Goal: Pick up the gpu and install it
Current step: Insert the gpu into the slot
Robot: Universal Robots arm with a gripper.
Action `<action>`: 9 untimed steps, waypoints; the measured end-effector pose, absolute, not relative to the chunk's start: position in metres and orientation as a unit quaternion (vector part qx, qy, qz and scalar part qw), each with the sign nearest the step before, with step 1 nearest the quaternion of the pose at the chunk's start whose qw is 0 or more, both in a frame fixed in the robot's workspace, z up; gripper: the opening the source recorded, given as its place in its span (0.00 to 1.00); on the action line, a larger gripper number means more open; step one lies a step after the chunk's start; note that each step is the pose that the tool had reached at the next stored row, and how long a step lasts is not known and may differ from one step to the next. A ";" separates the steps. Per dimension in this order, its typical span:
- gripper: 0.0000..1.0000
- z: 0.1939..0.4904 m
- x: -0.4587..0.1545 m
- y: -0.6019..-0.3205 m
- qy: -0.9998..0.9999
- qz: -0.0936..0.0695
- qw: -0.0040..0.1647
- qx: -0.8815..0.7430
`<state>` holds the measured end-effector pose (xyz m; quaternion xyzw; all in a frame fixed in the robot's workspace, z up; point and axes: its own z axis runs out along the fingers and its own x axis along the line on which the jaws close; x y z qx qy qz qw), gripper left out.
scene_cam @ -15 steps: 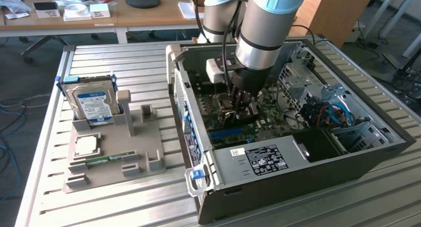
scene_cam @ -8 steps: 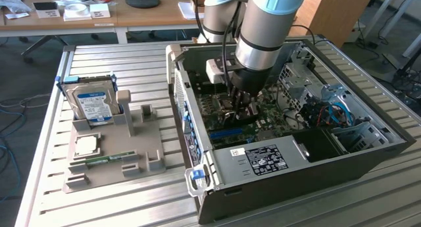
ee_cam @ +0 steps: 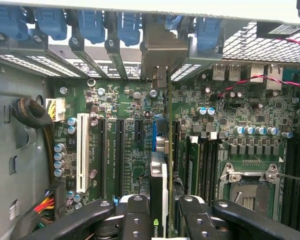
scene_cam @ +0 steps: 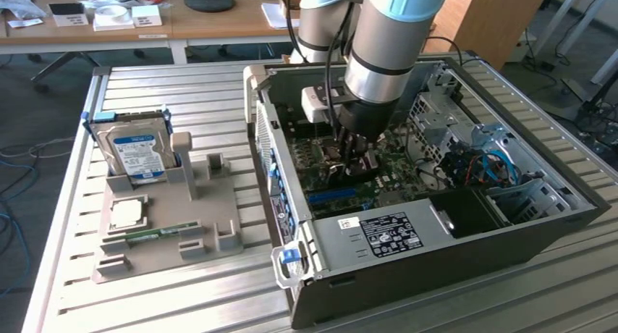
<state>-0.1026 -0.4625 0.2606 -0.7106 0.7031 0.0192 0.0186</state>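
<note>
Inside the open computer case (scene_cam: 415, 239), my gripper (scene_cam: 354, 166) reaches down over the green motherboard (scene_cam: 391, 170). In the wrist view the gripper (ee_cam: 162, 210) is shut on the gpu (ee_cam: 160, 175), a thin card seen edge-on between the two black fingers (ee_cam: 135, 212). The card stands upright over the motherboard (ee_cam: 130, 125), in line with a blue expansion slot (ee_cam: 154, 132). Its metal bracket (ee_cam: 157, 47) sits at the case's rear slot openings, among the blue latches. I cannot tell whether the card's edge is down in the slot.
A grey fixture (scene_cam: 193, 203) on the exterior view's left holds a blue-labelled hard drive (scene_cam: 140, 148), a processor chip (scene_cam: 126, 213) and a green RAM stick (scene_cam: 155, 234). Cables (ee_cam: 32, 117), drive cages (scene_cam: 483, 141) and the case walls close in around the gripper.
</note>
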 end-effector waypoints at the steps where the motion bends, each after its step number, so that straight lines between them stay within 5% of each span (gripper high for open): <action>1: 0.27 0.261 -0.103 -0.463 0.703 0.019 0.018 -0.711; 9: 0.27 0.261 -0.103 -0.463 0.703 0.019 0.019 -0.711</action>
